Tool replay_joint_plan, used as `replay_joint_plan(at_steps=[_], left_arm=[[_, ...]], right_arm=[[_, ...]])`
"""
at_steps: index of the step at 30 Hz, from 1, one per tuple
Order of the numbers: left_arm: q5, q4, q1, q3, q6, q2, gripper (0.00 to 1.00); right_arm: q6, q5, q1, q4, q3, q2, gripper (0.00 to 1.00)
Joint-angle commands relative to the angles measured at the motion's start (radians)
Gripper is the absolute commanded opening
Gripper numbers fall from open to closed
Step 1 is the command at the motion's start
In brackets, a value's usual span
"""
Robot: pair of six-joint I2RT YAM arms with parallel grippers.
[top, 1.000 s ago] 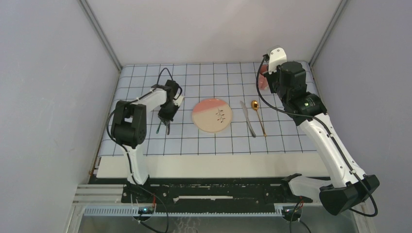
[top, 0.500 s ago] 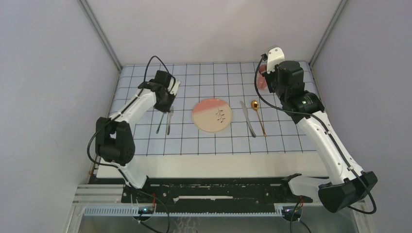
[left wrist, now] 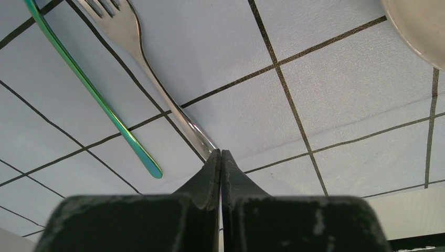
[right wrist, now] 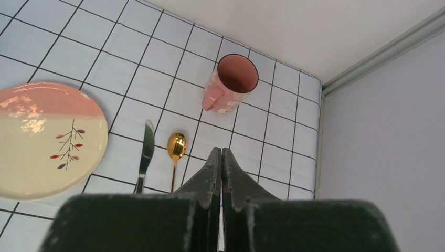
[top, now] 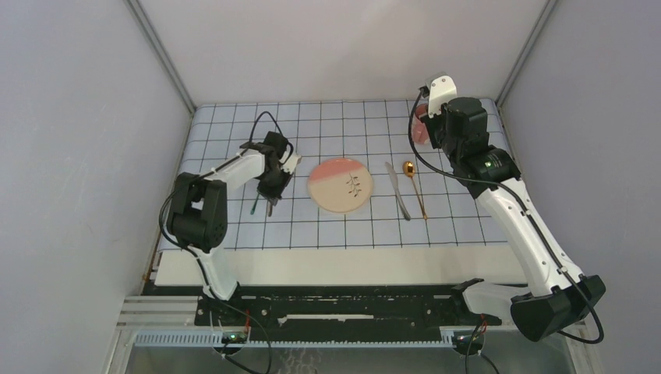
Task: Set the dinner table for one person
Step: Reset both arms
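While its fingers are pressing flat together with nothing seen between them, the left gripper [left wrist: 220,153] is sitting low at the near end of the fork [left wrist: 168,92]; whether the tips are touching the handle I cannot tell. From there the fork is running off to the far side, tines far, handle near, lying flat on the cloth [left wrist: 341,105]. Just left of it a green stick [left wrist: 105,105] is lying almost parallel, and the plate [left wrist: 420,26] is sitting to the right, apart from the fork. Any nudge to the fork is probably going to work along or across that near-far axis, and the left arm is by far the nearer one. The right gripper [right wrist: 220,152] is hovering high on the right, fingers closed tight on nothing, above the knife [right wrist: 146,152], spoon [right wrist: 176,144] and mug [right wrist: 231,84]. Under everything the table [top: 335,265] is lying smooth and cream-white, showing bare only as a strip along the cloth's near edge
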Motion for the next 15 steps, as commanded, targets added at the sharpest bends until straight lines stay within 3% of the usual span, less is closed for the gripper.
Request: replay_joint_plan(at_steps=[1,15], left_arm=[[0.023,0.012,-0.007,0.019,-0.012,0.001,0.00],[-0.011,0.019,-0.005,0.017,-0.013,0.036,0.00]], right_arm=[[0.003,0.001,-0.002,0.020,0.024,-0.014,0.00],[0.010,-0.010,0.006,0.007,0.018,-0.032,0.00]])
